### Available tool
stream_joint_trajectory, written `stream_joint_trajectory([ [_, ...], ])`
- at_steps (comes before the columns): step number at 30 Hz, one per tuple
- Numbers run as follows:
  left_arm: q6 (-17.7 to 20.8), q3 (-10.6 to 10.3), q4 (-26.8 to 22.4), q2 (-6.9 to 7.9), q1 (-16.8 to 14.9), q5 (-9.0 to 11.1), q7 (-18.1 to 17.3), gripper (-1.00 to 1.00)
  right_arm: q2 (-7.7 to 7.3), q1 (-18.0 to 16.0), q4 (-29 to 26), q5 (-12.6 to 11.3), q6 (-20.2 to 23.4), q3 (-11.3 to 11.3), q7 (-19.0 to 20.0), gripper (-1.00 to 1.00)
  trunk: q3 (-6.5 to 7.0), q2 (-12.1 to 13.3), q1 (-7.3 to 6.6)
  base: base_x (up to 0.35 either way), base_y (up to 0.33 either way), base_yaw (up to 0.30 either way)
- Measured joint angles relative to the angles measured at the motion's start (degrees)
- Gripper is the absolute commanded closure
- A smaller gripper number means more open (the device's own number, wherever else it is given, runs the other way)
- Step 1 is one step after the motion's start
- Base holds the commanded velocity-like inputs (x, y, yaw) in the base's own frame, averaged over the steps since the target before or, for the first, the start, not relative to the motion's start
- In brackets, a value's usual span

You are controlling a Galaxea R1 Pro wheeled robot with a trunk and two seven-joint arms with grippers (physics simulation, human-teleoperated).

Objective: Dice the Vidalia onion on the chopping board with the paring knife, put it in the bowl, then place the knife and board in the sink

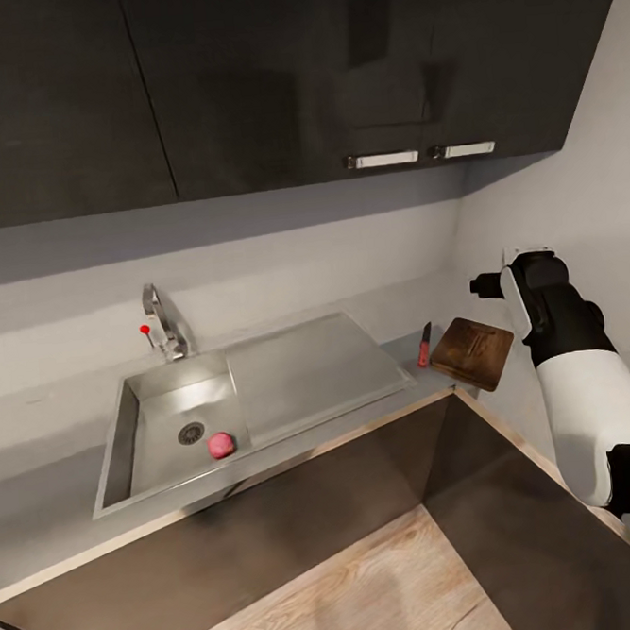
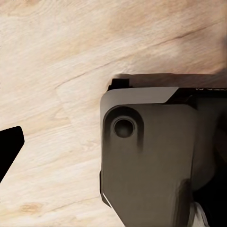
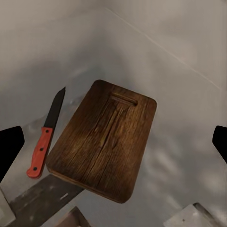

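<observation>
The Vidalia onion (image 1: pixel 221 445) lies in the sink (image 1: pixel 264 395) basin beside the round drain. On the grey countertop (image 1: pixel 44 488), right of the drainboard, lies the red-handled paring knife (image 1: pixel 424 345) (image 3: pixel 45 137). The brown chopping board (image 1: pixel 472 352) (image 3: pixel 106 142) sits beside it, one corner close to the counter's inner edge. My right gripper (image 1: pixel 488 285) (image 3: pixel 113 144) hovers above the board, open with nothing held. My left gripper's one visible fingertip (image 2: pixel 9 146) hangs over the wooden floor, nothing held. The bowl is out of view.
A chrome faucet (image 1: pixel 164 327) with a red knob stands behind the basin. Dark wall cabinets (image 1: pixel 240 84) hang overhead. The counter turns a corner at the right along the wall. A grey part of my own body (image 2: pixel 151 161) lies close to the left wrist.
</observation>
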Motion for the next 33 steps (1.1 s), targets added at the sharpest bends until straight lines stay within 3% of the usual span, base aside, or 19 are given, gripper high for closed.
stream_joint_trajectory([
  [14,0.0,0.0,0.0,0.01,0.0,0.0,0.0,-1.00,-0.08,0.1,0.0,0.1,-0.1,-0.1,0.0,-1.00,0.00,0.0,-0.01,0.031,0.000,0.000],
  [33,0.1,0.0,0.1,-0.81,1.1,0.0,0.0,-1.00,-0.07,0.1,0.0,0.1,-0.1,-0.2,-0.1,-1.00,-0.01,0.0,-0.03,0.285,-0.093,0.000],
])
